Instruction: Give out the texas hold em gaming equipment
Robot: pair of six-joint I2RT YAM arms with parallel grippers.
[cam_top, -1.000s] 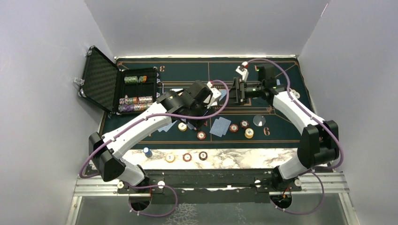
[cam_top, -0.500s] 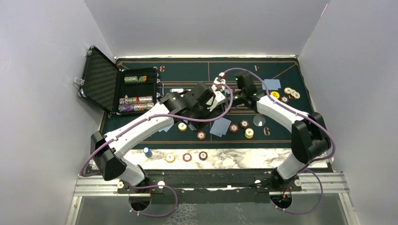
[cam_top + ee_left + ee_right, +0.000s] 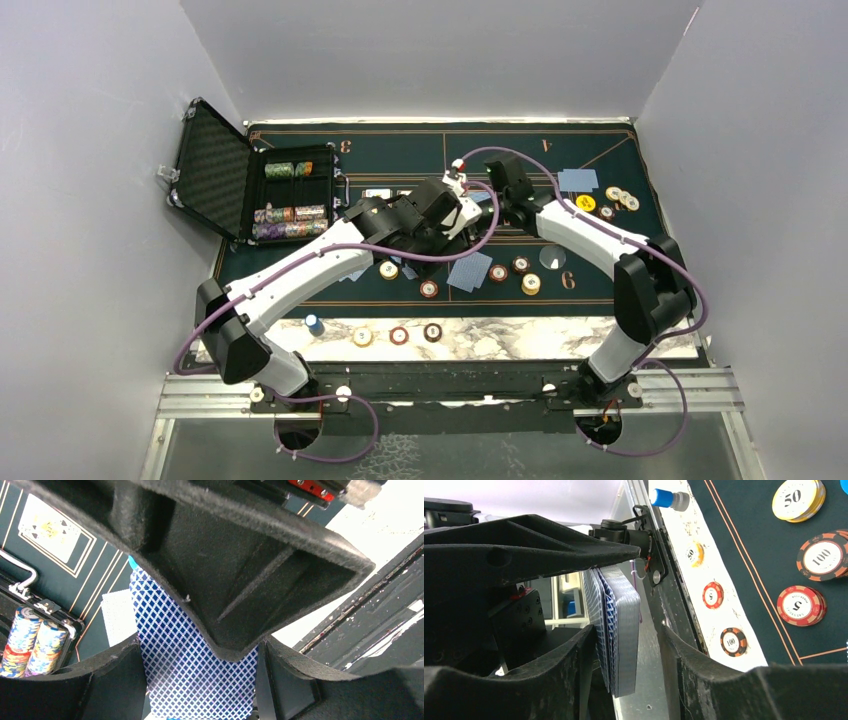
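My left gripper [image 3: 458, 208] is shut on a deck of blue-backed playing cards [image 3: 195, 670] and holds it above the green mat. My right gripper [image 3: 490, 207] is right against it; in the right wrist view its jaws stand open around the deck's edge [image 3: 616, 635], the left finger touching the outer card, the right finger apart. The right gripper's finger [image 3: 240, 580] covers the top of the deck in the left wrist view. Loose cards [image 3: 470, 270] and chips [image 3: 498, 273] lie on the mat below; more chips [image 3: 615, 196] and a card [image 3: 578, 179] lie at the far right.
The open black case [image 3: 290, 195] with chip stacks stands at the left. Three chips [image 3: 399, 335] and a blue-capped piece [image 3: 314, 324] sit on the marble front strip. A clear disc [image 3: 552, 257] lies right of centre. Face-up cards [image 3: 378, 193] lie beside the case.
My right arm swung left from just right of the mat's centre to the deck in my left gripper and put its open jaws around it. The left arm barely moved.
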